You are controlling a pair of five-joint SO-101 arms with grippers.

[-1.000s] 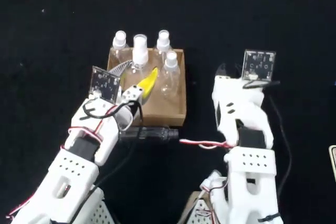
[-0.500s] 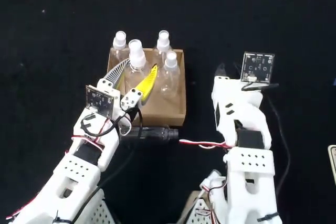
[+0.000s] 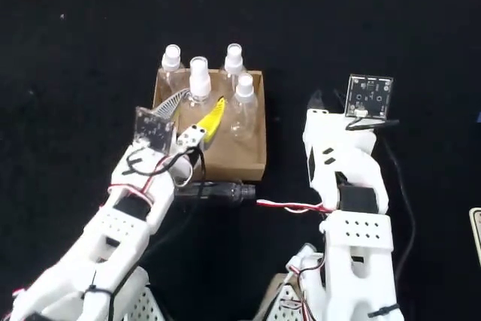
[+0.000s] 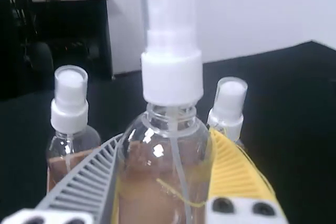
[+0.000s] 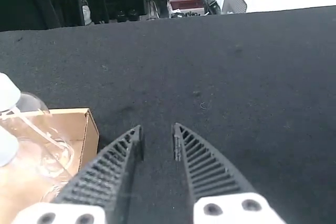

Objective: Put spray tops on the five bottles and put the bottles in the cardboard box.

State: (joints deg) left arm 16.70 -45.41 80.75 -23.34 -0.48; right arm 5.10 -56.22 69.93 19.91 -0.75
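In the cardboard box (image 3: pixel 242 162) the left gripper (image 3: pixel 201 98) holds a bottle (image 4: pixel 167 148) upright.

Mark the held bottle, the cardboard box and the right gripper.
held bottle (image 4: pixel 165 163), left wrist view, clear body.
cardboard box (image 3: pixel 237 155), high view, bare floor.
right gripper (image 5: pixel 157 129), right wrist view, midway between jaw tips.

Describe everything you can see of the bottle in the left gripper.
The bottle is clear plastic with rounded shoulders, a white spray top under a clear cap, and a thin tube inside. It is upright, gripped on both sides by the left gripper, in the cardboard box among three other topped bottles.
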